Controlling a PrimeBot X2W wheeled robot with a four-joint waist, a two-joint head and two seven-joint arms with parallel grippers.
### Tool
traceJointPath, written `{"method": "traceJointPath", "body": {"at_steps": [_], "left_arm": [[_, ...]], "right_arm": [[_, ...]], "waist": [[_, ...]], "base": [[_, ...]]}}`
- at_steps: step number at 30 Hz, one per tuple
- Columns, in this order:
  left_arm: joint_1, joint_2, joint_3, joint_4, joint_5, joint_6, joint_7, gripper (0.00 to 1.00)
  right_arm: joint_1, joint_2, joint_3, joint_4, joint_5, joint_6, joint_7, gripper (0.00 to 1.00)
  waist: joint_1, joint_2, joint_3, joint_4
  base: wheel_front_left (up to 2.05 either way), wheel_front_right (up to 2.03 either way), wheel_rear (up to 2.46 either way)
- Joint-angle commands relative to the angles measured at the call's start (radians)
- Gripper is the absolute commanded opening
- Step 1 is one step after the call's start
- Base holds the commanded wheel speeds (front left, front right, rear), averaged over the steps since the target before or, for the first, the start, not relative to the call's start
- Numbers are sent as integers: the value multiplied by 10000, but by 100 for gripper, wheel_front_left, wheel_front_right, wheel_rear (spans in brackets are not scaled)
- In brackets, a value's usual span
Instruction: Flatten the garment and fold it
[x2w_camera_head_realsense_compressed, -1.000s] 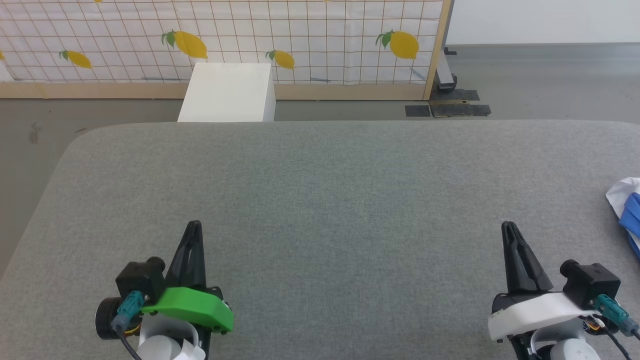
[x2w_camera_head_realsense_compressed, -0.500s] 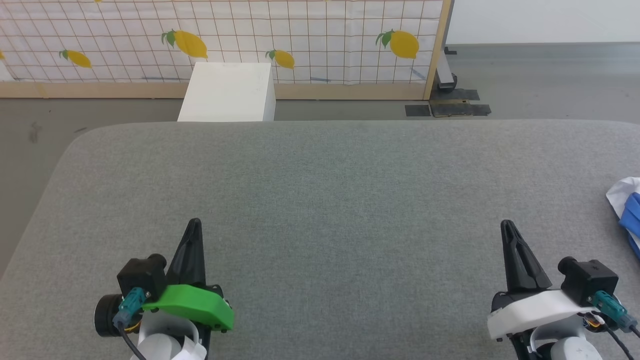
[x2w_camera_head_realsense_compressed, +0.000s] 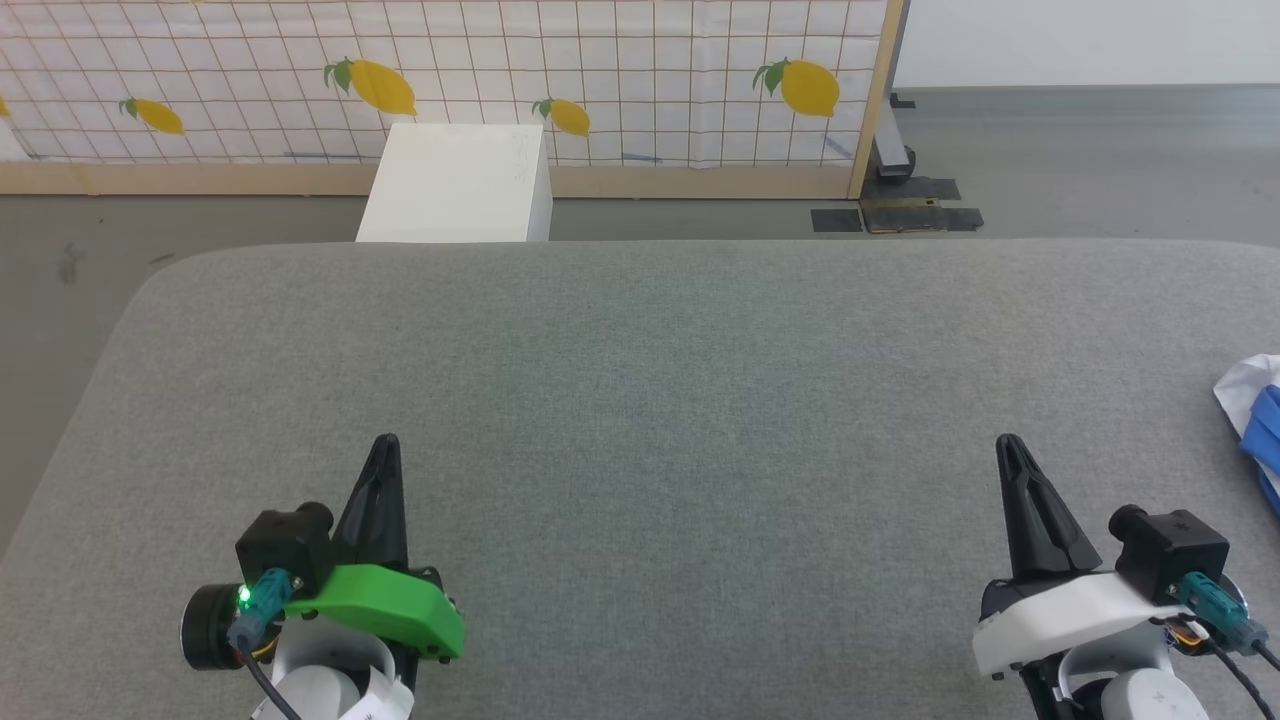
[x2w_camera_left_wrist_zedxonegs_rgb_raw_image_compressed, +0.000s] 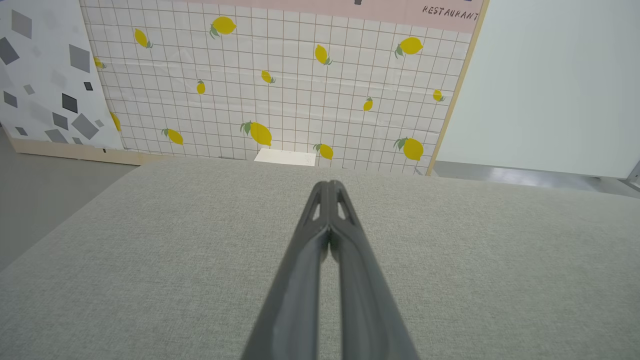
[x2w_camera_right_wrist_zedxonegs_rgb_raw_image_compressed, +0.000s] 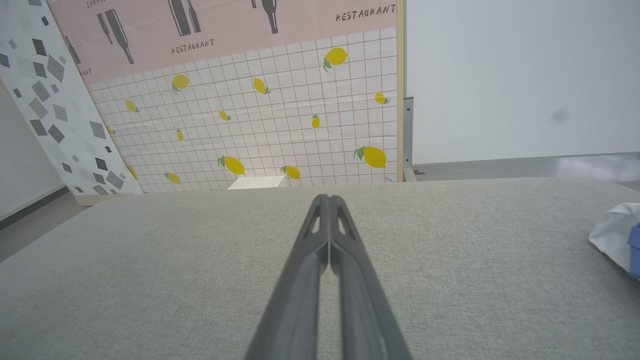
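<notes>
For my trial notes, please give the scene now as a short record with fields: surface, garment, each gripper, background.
surface: grey fabric-covered table
garment: white and blue, bunched at the table's right edge, partly cut off by the picture, not yet flattened
left gripper: shut, holding nothing, near left of table
right gripper: shut, holding nothing, apart from the garment
background: white box before a lemon-patterned panel
</notes>
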Motion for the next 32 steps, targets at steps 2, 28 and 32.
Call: {"method": "traceJointPath", "body": {"at_steps": [2, 28, 32], "left_arm": [[179, -52, 40, -94, 131, -1, 72, 0], [359, -176, 261, -522, 744, -2, 601, 0], [386, -195, 295, -588, 838, -2, 682, 0]], "right_arm": [[96, 2, 18, -112, -133, -4, 74, 0], [170, 3, 62, -554, -619, -7, 600, 0], [181, 3, 68, -622, -693, -8, 681, 0]], "waist": [[0, 16, 2, 3], [0, 28, 19, 35], [0, 30, 21, 40]], "base": [[0, 0, 0], [0, 0, 0], [0, 0, 0]]}}
